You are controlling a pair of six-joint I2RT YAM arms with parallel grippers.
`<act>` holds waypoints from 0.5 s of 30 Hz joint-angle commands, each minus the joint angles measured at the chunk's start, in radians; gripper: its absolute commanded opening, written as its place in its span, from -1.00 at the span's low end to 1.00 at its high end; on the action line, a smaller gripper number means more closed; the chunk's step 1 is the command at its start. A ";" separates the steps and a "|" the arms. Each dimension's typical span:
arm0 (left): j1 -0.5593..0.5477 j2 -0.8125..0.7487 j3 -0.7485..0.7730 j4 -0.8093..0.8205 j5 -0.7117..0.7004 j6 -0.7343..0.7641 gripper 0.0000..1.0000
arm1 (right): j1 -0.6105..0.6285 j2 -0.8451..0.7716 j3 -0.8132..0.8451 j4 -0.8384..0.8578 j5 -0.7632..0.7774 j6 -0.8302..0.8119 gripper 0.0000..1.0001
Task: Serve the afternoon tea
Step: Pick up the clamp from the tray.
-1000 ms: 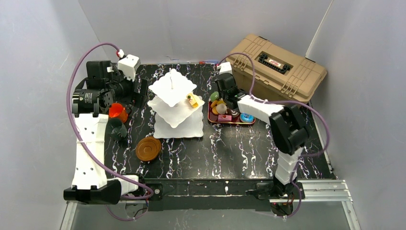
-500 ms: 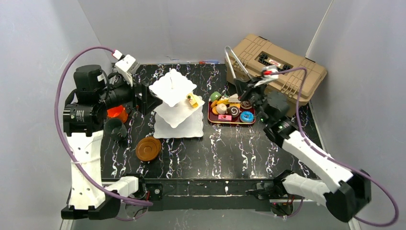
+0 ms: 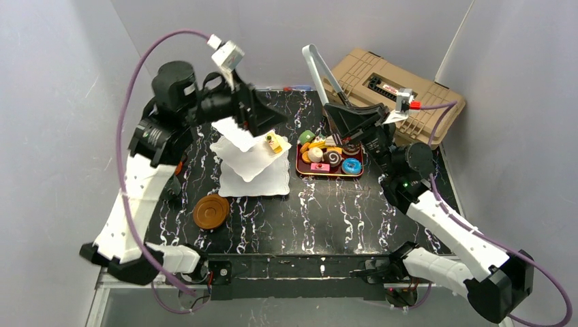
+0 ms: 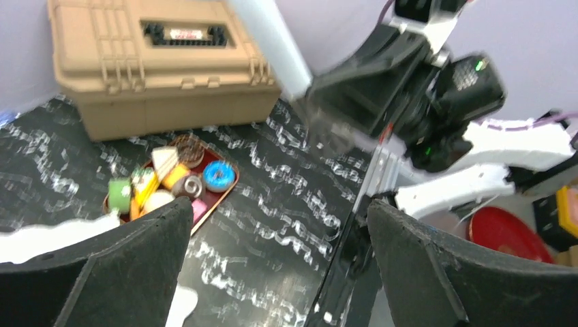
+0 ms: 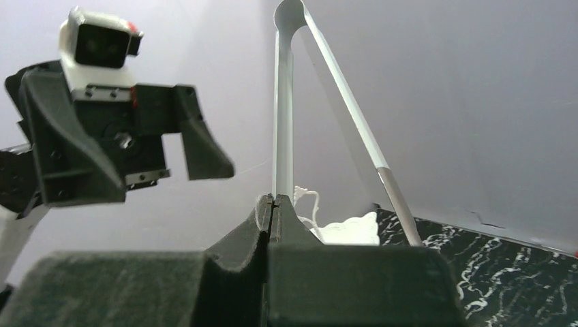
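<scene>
The white three-tier stand (image 3: 251, 167) stands mid-table with a yellow pastry (image 3: 275, 143) on its middle tier. My left gripper (image 3: 264, 122) hangs open and empty over the stand's top plate and hides it. In the left wrist view its fingers (image 4: 436, 272) are spread wide above the table. A red tray (image 3: 305, 170) of pastries and donuts (image 4: 219, 176) lies right of the stand. My right gripper (image 3: 335, 112) hovers behind the tray, shut on one leg of the metal tongs (image 5: 283, 102), which point upward. Brown saucers (image 3: 210, 211) are stacked at the front left. My left arm mostly hides the cups.
The tan toolbox (image 3: 392, 92) sits at the back right, close behind my right wrist. Grey walls enclose the table on three sides. Purple cables loop off both arms. The black marbled tabletop (image 3: 327, 211) stretches in front of the tray.
My left arm has swung up from beside the cups to over the stand's top. My right arm has drawn back from the tray and raised the tongs.
</scene>
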 commanded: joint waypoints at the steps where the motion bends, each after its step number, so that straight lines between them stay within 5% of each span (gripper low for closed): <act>1: -0.071 0.122 0.150 0.128 -0.074 -0.129 0.96 | 0.004 0.036 0.066 0.177 -0.074 0.096 -0.97; 7: -0.098 0.238 0.242 0.196 -0.132 -0.188 0.92 | 0.015 0.084 0.097 0.207 -0.075 0.111 -0.97; 15: -0.107 0.293 0.259 0.213 -0.143 -0.207 0.55 | 0.069 0.129 0.134 0.206 -0.063 0.065 -0.97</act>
